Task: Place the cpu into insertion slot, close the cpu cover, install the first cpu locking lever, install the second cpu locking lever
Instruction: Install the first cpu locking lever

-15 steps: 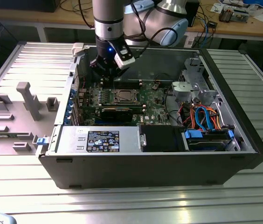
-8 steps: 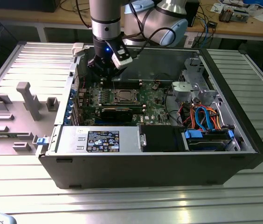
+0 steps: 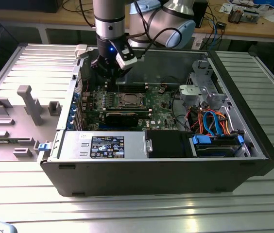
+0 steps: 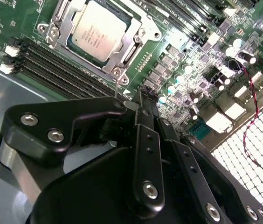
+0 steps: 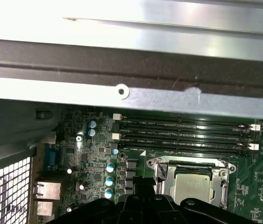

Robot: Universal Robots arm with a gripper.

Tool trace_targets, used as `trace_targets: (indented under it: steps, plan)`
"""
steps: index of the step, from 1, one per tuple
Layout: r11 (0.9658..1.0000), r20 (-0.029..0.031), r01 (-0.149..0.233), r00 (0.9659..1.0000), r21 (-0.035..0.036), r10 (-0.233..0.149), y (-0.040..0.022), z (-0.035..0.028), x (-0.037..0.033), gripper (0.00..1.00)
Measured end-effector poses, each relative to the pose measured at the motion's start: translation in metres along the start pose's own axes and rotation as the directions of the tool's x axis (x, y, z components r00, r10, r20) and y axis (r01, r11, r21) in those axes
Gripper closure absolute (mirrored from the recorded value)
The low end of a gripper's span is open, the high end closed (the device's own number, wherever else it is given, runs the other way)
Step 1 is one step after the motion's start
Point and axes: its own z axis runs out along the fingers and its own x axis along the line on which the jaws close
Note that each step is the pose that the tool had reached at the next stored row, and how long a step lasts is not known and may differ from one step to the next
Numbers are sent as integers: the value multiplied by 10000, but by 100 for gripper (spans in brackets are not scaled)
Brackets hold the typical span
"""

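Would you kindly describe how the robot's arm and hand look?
The silver-grey tubular arm has pale blue joint caps, a black cable alongside and a blue light near its wrist. The matt black hand is built of linkage bars with silver bolts.

Glare streaks the table point(image 3: 142, 213) along the exterior view's lower frame. The case wall point(image 5: 131, 18) blows out white in the first wrist view; the gripper point(image 4: 143, 95) is shadow-dark in the second wrist view.
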Motion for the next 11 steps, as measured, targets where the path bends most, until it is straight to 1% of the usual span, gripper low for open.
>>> trace_targets:
  steps: [4, 6, 7, 8, 9, 11]
  plan:
    - [10000, 2, -1, 10000, 0, 1, 6, -31, -1, 89]
    - [10000, 1, -1, 10000, 0, 1, 12, -57, -2, 89]
    - [10000, 1, 0, 10000, 0, 0, 28, -64, -4, 89]
    - [10000, 1, 0, 10000, 0, 0, 60, -65, -6, 89]
    - [10000, 1, 1, 10000, 2, -1, 72, -65, -18, 89]
    - [10000, 0, 1, 10000, 3, -1, 96, -64, -78, 89]
